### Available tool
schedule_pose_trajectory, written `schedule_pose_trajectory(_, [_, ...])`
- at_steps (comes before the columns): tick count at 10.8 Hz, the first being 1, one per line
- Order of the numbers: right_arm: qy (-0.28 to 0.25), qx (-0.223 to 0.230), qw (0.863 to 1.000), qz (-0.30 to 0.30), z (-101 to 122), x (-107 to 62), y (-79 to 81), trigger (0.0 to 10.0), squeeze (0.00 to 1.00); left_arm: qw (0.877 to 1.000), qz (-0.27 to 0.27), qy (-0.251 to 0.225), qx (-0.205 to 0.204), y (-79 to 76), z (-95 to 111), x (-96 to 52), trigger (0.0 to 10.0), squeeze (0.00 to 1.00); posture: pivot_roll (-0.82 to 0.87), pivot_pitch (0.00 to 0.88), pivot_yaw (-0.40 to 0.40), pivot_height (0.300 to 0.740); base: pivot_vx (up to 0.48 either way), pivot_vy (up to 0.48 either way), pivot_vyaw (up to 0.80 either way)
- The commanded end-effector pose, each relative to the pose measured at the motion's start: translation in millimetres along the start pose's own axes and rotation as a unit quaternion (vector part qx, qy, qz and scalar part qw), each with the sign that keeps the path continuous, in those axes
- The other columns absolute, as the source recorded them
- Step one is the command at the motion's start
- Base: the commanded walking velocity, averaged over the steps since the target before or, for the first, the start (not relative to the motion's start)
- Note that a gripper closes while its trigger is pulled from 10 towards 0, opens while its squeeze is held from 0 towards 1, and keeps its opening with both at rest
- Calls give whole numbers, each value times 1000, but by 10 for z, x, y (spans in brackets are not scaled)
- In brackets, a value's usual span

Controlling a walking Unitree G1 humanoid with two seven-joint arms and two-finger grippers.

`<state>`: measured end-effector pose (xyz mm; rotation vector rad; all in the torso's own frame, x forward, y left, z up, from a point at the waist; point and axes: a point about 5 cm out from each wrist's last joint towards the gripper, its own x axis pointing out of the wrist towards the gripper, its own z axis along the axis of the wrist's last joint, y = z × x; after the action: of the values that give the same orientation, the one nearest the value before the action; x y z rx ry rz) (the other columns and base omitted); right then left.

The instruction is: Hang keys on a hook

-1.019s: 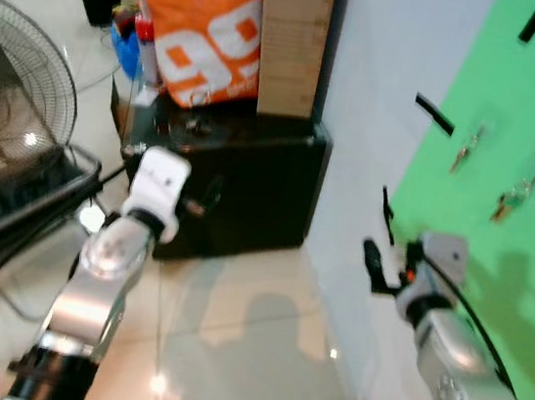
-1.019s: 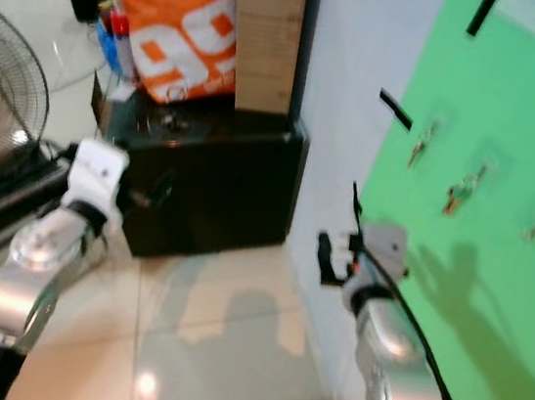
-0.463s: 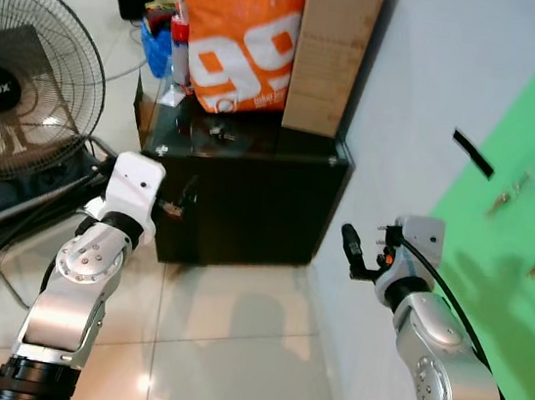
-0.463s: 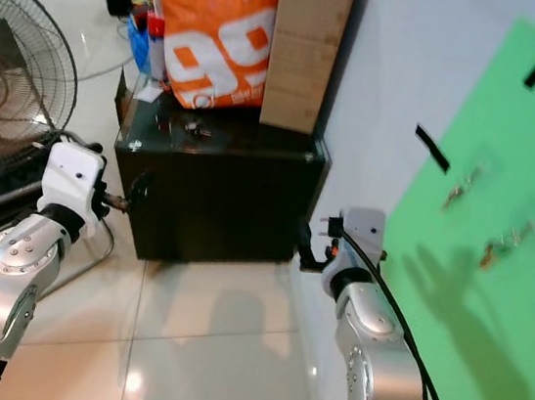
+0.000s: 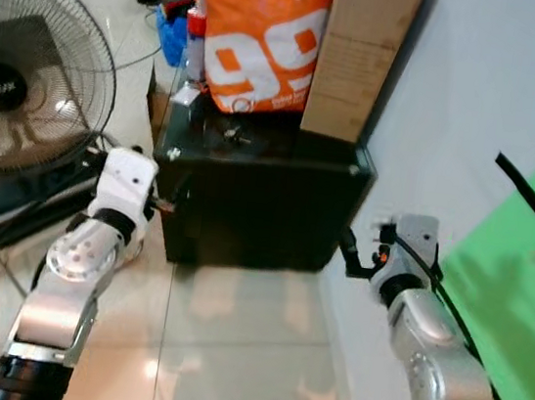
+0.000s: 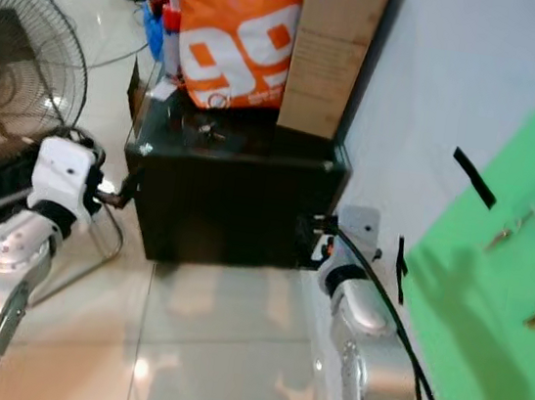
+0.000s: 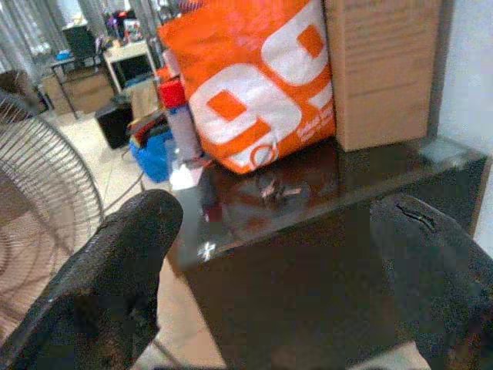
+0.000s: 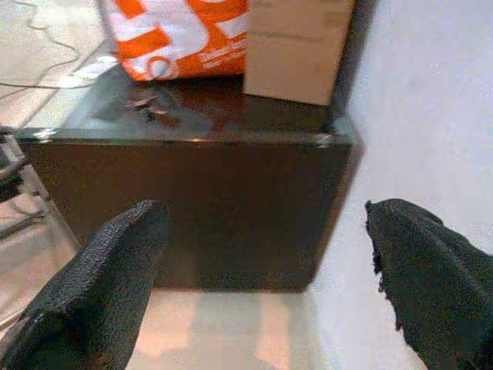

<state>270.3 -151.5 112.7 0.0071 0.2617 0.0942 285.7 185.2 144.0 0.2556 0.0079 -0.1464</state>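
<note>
A small bunch of keys (image 5: pixel 232 134) lies on the glossy top of a black cabinet (image 5: pixel 256 208), in front of an orange bag. The left wrist view shows the keys (image 7: pixel 277 189) beyond my left gripper (image 7: pixel 277 231), which is open and holds nothing. In the right wrist view the keys (image 8: pixel 150 100) lie far past my open right gripper (image 8: pixel 266 231). Both grippers hang in front of the cabinet's face, the left (image 5: pixel 169 199) by its left corner and the right (image 5: pixel 351 253) by its right corner. On the right wall a green board (image 6: pixel 512 291) carries other hanging keys (image 6: pixel 507 230).
An orange bag (image 5: pixel 264 37) and a tall cardboard box (image 5: pixel 361 54) stand on the cabinet top behind the keys. A floor fan (image 5: pixel 28 70) stands to the left, with cables on the tiled floor (image 5: pixel 239 344). A white wall (image 5: pixel 460 87) runs along the right.
The camera has swung left and closer to the cabinet, so the green board has slid to the right edge. Both arms have moved but stay raised, grippers open.
</note>
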Motion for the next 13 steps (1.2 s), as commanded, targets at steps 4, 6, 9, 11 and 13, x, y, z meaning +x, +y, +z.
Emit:
schedule_pose_trajectory(4, [0,-13,999,-33,6,-15,-178,10000,1000,1000,-15,-6,-11,-142,35,38,10000,0,25,0,-52,740,398,0,0])
schedule_pose_trajectory(6, [-7,-18,999,-40,60,-5,-196,10000,1000,1000,-16,-4,-15,-155,20,43,10000,0,3,0,-34,740,399,0,0])
schedule_pose_trajectory(9, [-9,-18,999,-44,58,-25,-205,10000,1000,1000,-23,-3,-17,-180,24,63,10000,0,-7,0,-20,740,399,0,0])
schedule_pose_trajectory(11, [-7,-21,999,-47,43,-35,-210,10000,1000,1000,-25,-4,-17,-187,35,83,10000,0,-4,0,-25,740,401,0,0])
schedule_pose_trajectory(13, [-6,-20,999,-44,44,-25,-193,10000,1000,1000,-23,-5,-18,-180,41,76,10000,0,2,0,-32,740,398,0,0])
